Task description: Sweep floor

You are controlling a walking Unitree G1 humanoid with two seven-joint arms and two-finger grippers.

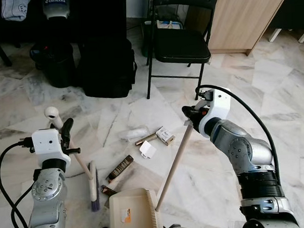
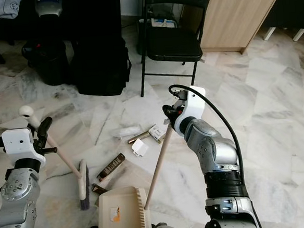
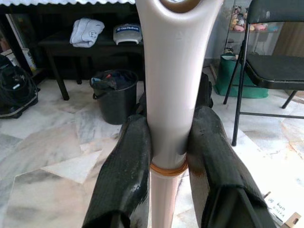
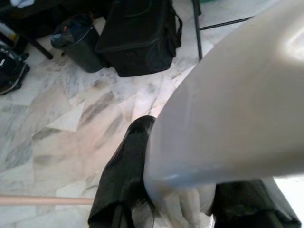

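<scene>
Nearest the head camera, a cream dustpan (image 1: 133,212) sits on the marble floor (image 1: 287,109), its long pale handle (image 1: 175,164) slanting up to the right gripper (image 1: 192,116). Beside the pan on the robot's left lies the broom head (image 1: 93,185), bristles on the floor, its stick rising to the left gripper (image 1: 66,135), whose fingers are closed around it just below the white knob (image 1: 52,114). Litter lies between the two tools: a brown wrapper (image 1: 119,168), a white scrap (image 1: 147,150), a small box (image 1: 165,135) and a clear crumpled bag (image 1: 133,133). Farther back stand a black folding chair (image 1: 181,44), a black bag (image 1: 107,67), a black bucket (image 1: 60,63) and a wooden cabinet (image 1: 247,13).

The right eye view gives the same layout, with the dustpan handle's top end meeting the right gripper's fingers.

From the left wrist, two black fingers (image 3: 126,175) press the broom's white grip (image 3: 173,80) from both sides, just above an orange ring on the stick. Behind them the black bucket holds what looks like dark rubbish under a dark desk (image 3: 71,45) that carries a folded cloth (image 3: 87,32) and a white helmet (image 3: 128,34).

From the right wrist, a large blurred white shape (image 4: 228,118) lies between the dark fingers (image 4: 126,175), which are clamped on it. A thin wooden stick crosses the lower corner.
</scene>
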